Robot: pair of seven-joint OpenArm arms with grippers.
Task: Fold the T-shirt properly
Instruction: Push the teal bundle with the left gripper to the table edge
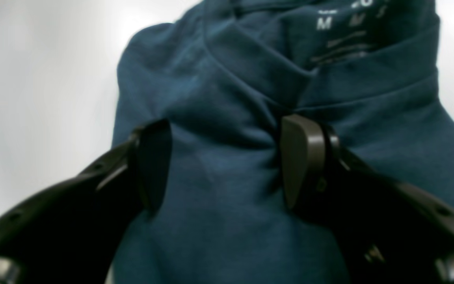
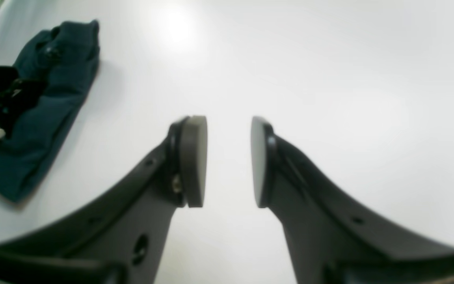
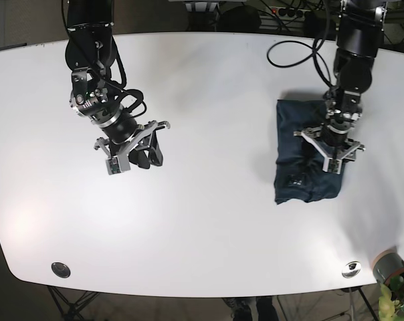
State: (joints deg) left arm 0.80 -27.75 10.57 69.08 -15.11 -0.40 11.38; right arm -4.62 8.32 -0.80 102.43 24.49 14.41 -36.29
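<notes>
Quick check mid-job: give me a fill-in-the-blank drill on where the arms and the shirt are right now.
The T-shirt is dark ____ in colour.
The left gripper hangs over the ____, jaws apart.
The right gripper is open above bare white ____.
The size letter printed inside the collar reads ____.

Missing words: blue; T-shirt; table; M

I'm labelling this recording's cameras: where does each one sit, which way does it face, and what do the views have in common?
Left wrist: on the left arm, looking down past the open left gripper at the folded dark teal T-shirt close below.
Right wrist: on the right arm, facing the white table past the open right gripper; the shirt lies far left.
Base: high overhead, looking down on both arms and the whole table.
Shared: all three views show the shirt; the right wrist and base views also show the left gripper over it.
</notes>
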